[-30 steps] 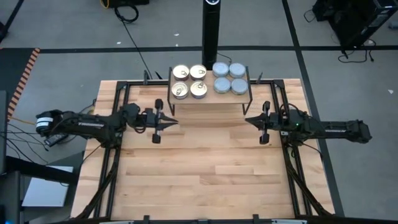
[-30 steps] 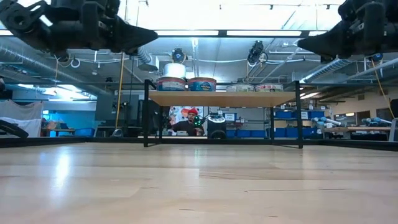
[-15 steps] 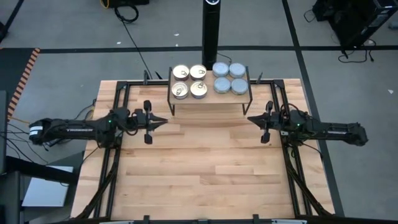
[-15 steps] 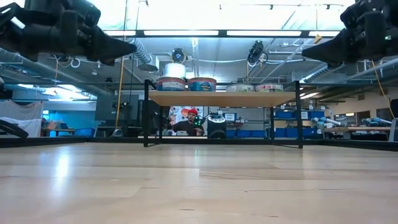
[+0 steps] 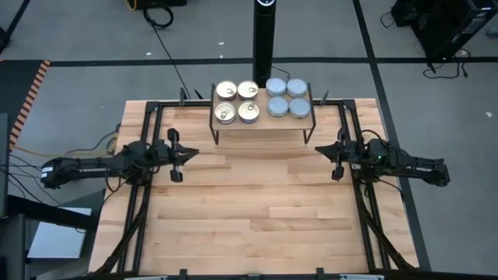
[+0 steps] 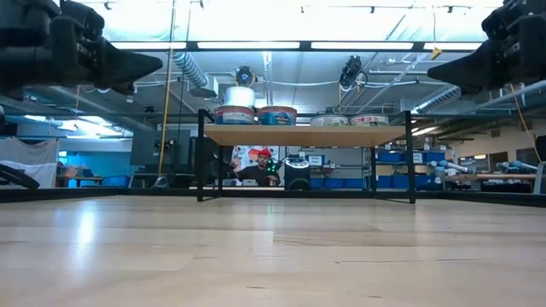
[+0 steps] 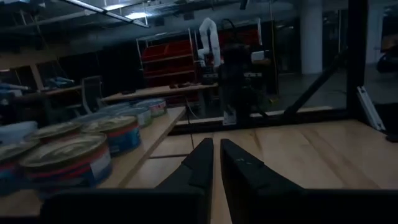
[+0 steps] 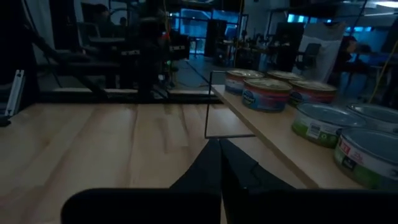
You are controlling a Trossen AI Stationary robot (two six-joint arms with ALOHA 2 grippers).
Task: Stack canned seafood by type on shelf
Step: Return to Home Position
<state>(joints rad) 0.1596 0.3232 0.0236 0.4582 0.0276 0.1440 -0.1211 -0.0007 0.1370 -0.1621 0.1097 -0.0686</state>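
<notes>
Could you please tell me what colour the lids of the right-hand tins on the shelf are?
Plain blue-grey lids, clearest in the high view.

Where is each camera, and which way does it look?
High view: above the table, looking straight down; shows both arms, left gripper, right gripper, and the shelf.
Low view: at tabletop height, looking level at the shelf; both grippers show in the top corners.
Left wrist view: on the left arm, looking past its own fingers at the gold-lidded tins.
Right wrist view: on the right arm, looking past its own fingers at the blue-grey-lidded tins.
Shared: high and low views both see the shelf and both grippers.
</notes>
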